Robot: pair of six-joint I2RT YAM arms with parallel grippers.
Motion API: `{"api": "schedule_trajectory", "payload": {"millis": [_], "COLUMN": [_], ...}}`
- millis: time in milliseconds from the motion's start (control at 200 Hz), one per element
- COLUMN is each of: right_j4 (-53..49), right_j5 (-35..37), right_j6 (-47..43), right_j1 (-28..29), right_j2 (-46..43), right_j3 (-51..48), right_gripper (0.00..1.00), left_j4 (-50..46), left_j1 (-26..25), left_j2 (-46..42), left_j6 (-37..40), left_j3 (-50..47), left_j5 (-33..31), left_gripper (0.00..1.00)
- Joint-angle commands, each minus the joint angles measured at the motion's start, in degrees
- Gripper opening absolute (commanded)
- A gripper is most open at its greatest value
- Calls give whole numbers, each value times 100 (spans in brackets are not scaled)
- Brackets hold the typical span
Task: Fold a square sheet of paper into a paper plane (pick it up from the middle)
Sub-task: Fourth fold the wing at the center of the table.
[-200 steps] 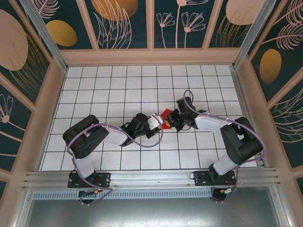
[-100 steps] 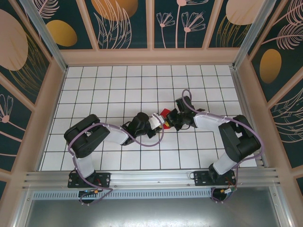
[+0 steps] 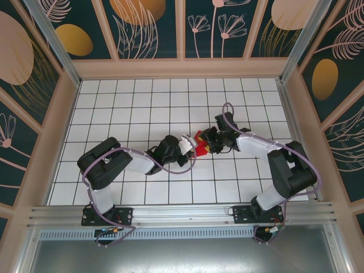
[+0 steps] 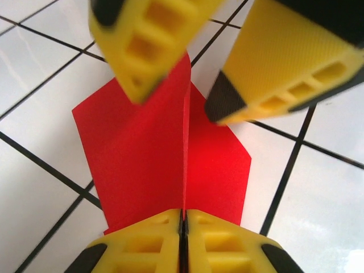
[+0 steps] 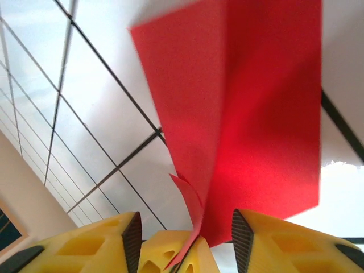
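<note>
Jaws of the left gripper (image 4: pixel 183 220) are pressed together, pinching the centre ridge of the red paper (image 4: pixel 142 159). Jaws of the right gripper (image 4: pixel 179 99) stand spread, one yellow finger on each side of that ridge, neither visibly gripping it. The paper's two flaps fan out left and right of the fold. It sits between the two grippers near the middle of the gridded table (image 3: pixel 142 102); contact with the surface cannot be determined.
</note>
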Motion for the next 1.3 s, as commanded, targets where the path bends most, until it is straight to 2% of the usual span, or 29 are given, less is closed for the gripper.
{"api": "schedule_trajectory", "payload": {"millis": [0,125,350,480,746,871,1296], "right_j4": [92,535,1792,2354,2693,2725,2730], "right_j5": [288,346,-159,-441,-691,-730,-790], "right_j6": [-684,-1264,-1894,-2005,-2137,-2182,-2317], "right_j1": [-141,-283,-480,-471,-404,-335,-282], "right_j2": [-447,-815,-1231,-1205,-742,-427,45], "right_j3": [-130,-475,-1321,-1658,-1832,-1716,-1421], "right_gripper": [56,59,61,58,54,49,48], "left_j4": [24,-93,0,238,404,419,25], "left_j1": [-27,-27,-27,-18,-18,-18,-9], "left_j2": [8,-42,-102,-62,10,102,217], "left_j6": [-820,-1527,-2835,-3527,-4639,-4912,-5354], "left_j3": [91,149,58,10,-22,8,259], "left_j5": [290,414,359,436,491,520,744], "left_gripper": [10,8,7,7,8,8,10]}}
